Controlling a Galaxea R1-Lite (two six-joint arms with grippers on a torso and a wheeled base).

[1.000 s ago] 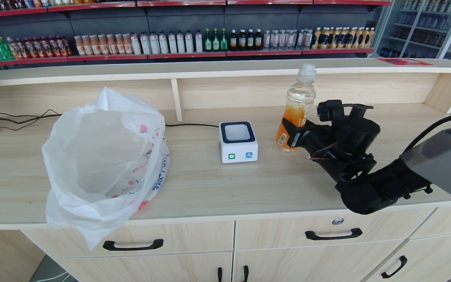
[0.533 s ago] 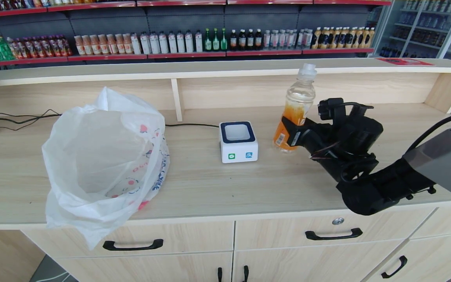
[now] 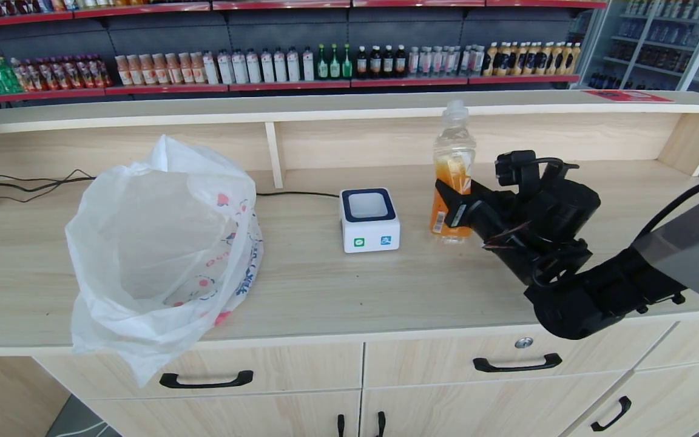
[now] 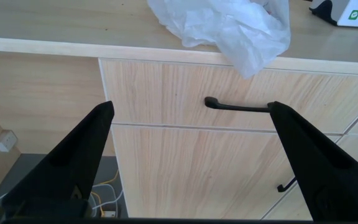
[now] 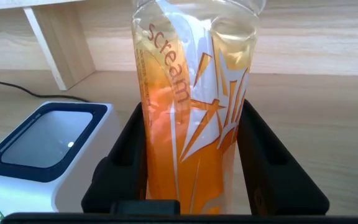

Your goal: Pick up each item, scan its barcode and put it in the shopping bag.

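Obs., right side of counter (image 3: 325, 285):
- Bottle (image 3: 454, 152) stands about upright, just right of the scanner (image 3: 369, 218) and apart from it
- Clear plastic, pale cap, orange drink in the lower part, orange label
- Barcode (image 3: 438, 222) sits low on the label, on the side turned toward the scanner
- Cannot tell whether the base rests on the wood or hangs just above it

Right gripper (image 3: 449, 197):
- Clamped around the lower half of the bottle, coming in from the right
- Right wrist view: bottle (image 5: 191, 124) fills the gap of the gripper (image 5: 191, 180), with black fingers (image 5: 126, 155) pressed to both sides
- Scanner (image 5: 36, 149) lies close by on the bottle's left, window facing up

Left gripper (image 4: 191, 155):
- Jaws spread wide, nothing between them
- Held low in front of the cabinet, facing a drawer (image 4: 185, 93) with a black handle (image 4: 238, 107)
- The counter's near edge is above it, with the bag (image 4: 229, 25) drooping over that edge

Rest of counter:
- Shopping bag (image 3: 161, 243), white thin plastic with red and blue print, stands on the left with its mouth open toward the near side
- It is well apart from the scanner and the bottle
- Scanner is a small white box with a dark-framed window, mid-counter
- Cable (image 3: 295, 194) runs from its far side leftward behind the bag
- Shelves (image 3: 325, 60) of drinks line the far wall
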